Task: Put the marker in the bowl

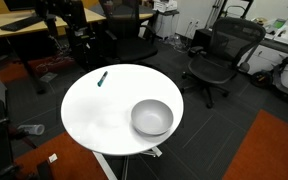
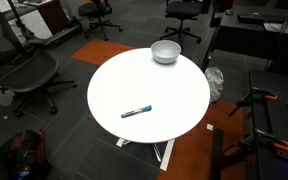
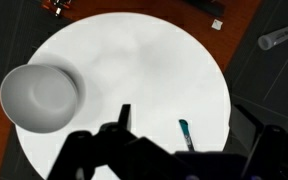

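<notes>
The marker [image 1: 102, 78], a short dark teal stick, lies near the edge of the round white table [image 1: 99, 112]; it also shows in an exterior view [image 2: 136, 111] and in the wrist view [image 3: 185, 133]. The light grey-white bowl [image 1: 152, 118] stands upright and empty on the opposite side of the table, seen too in an exterior view [image 2: 165, 51] and in the wrist view [image 3: 41, 97]. My gripper [image 3: 198, 128] hangs high above the table, open and empty, with the marker between its dark fingers in the wrist view. The arm shows in both exterior views.
Black office chairs [image 1: 219, 55] [image 2: 24, 75] stand around the table on dark carpet with orange patches [image 1: 274, 150]. Desks [image 1: 29, 22] line the back. A grey cylinder [image 3: 277, 39] lies on the floor beside the table.
</notes>
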Available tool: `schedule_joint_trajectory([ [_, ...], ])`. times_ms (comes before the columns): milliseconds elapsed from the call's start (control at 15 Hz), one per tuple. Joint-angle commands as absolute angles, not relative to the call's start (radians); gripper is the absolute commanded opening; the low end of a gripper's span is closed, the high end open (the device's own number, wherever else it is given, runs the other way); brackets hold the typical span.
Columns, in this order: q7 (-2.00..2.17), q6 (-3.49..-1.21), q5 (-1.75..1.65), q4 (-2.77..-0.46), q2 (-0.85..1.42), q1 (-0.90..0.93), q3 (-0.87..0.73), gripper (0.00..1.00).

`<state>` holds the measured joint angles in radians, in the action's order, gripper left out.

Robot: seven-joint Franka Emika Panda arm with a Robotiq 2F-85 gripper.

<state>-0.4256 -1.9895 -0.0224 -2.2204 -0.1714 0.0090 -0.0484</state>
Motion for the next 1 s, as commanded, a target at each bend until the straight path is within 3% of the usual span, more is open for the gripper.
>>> schedule_joint_trajectory([
  [0,-0.392,-2.062,-0.05,-2.219,-0.112,0.037,-0.006,1.0],
  [933,-0.387,-2.334,-0.125,-2.087,0.25,0.093,0.094,1.0],
])
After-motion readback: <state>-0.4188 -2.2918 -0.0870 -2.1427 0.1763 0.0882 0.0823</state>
